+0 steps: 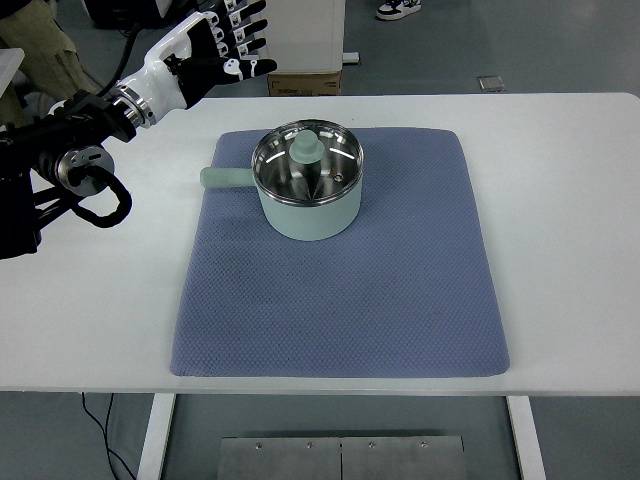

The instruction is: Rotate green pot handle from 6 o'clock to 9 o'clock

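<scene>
The green pot (307,195) sits on the far half of the blue mat (340,300), left of the mat's middle line, and the mat lies flat on the white counter (560,250). Its glass lid (306,163) is on, with a pale green knob (306,149) at the centre. The pot handle (222,179) juts out from the pot toward the mat's left edge, so it already points to 9 o'clock and the turn looks done.

The left hand (228,40) hangs beyond the mat's far left corner, well apart from the pot, fingers spread and holding nothing. The right hand is out of view.

The pot looks like a light, rigid metal saucepan with a smooth enamelled wall, likely slippery to pinch. The stubby handle is the natural place to hold or push. The textured mat probably grips the base, so the pot should pivot rather than slide. The lid only rests loose and could rattle or shift if the pot is jerked.
</scene>
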